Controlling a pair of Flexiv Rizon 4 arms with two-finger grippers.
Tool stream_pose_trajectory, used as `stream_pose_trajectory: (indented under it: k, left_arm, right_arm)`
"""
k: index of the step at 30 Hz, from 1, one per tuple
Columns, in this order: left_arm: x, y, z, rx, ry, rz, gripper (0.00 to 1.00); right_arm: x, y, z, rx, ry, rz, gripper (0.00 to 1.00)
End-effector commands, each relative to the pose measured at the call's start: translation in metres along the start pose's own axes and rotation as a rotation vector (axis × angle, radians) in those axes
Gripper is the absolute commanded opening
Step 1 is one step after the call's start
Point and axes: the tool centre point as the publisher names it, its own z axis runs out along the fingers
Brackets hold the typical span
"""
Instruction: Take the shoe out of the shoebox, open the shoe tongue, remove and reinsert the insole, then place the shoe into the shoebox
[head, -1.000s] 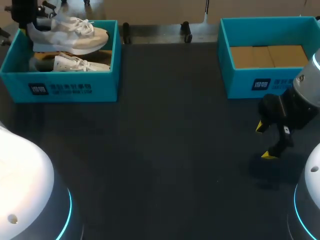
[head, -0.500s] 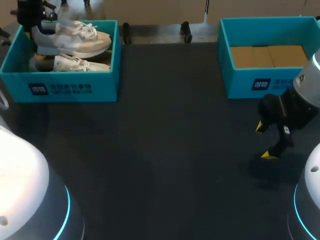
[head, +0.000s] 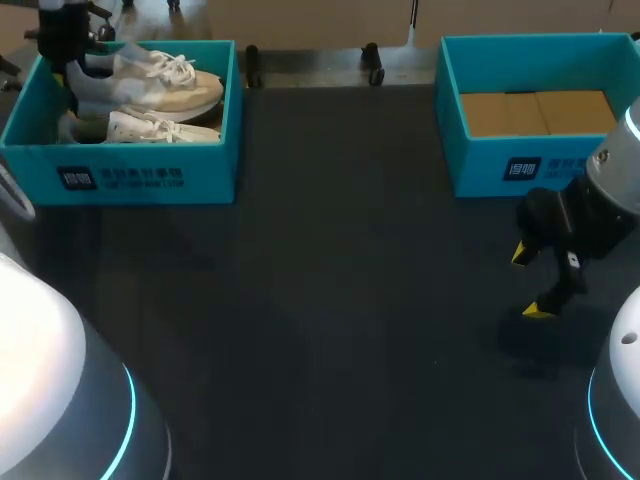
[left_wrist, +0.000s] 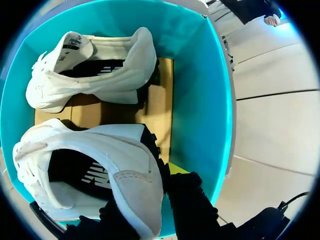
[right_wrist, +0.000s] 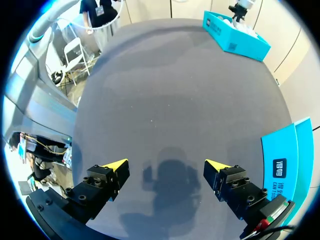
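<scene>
A teal shoebox (head: 150, 175) at the table's far left holds two white shoes. My left gripper (head: 62, 45) is shut on the heel of the upper white shoe (head: 160, 88), which hangs over the box's back part, toe pointing right. In the left wrist view the gripper (left_wrist: 152, 200) pinches that shoe's (left_wrist: 100, 165) heel wall, one finger inside the opening and one outside. The second shoe (left_wrist: 95, 70) stands upright on the cardboard floor (left_wrist: 162, 95), also seen as the second shoe (head: 150, 128) along the front wall. My right gripper (head: 533, 282) hangs open over the table at the right, holding nothing.
A second teal box (head: 500, 165) with a bare cardboard floor stands at the far right, just behind my right gripper (right_wrist: 167, 165). Dark table surface (head: 340, 300) stretches between the two boxes. My arms' white bases sit at both near corners.
The left gripper and the held shoe have shifted slightly right and sunk a little toward the box. The right arm has not moved.
</scene>
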Motion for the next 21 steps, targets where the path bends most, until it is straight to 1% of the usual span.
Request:
stream_pose_trajectory:
  k: [1,9,12,15,18,21]
  left_arm:
    - [-0.002,0.004,0.002,0.008,-0.007,0.007,0.00]
    - [-0.010,0.002,0.008,0.009,-0.019,0.026,0.00]
    - [-0.011,0.003,0.011,0.015,-0.017,0.026,0.11]
    - [-0.012,0.004,0.015,0.020,-0.018,0.024,0.19]
    - [-0.012,0.004,0.019,0.030,-0.028,0.021,0.23]
    - [-0.013,0.005,0.022,0.033,-0.030,0.018,0.22]
  right_arm:
    - [0.001,0.000,0.001,0.002,-0.002,0.000,1.00]
    - [0.001,0.000,0.001,0.002,-0.002,0.000,1.00]
    - [0.001,0.000,0.001,0.002,-0.002,0.000,1.00]
    - [0.001,0.000,0.001,0.002,-0.002,0.000,1.00]
    - [0.001,0.000,0.001,0.002,-0.002,0.000,1.00]
    - [0.001,0.000,0.001,0.002,-0.002,0.000,1.00]
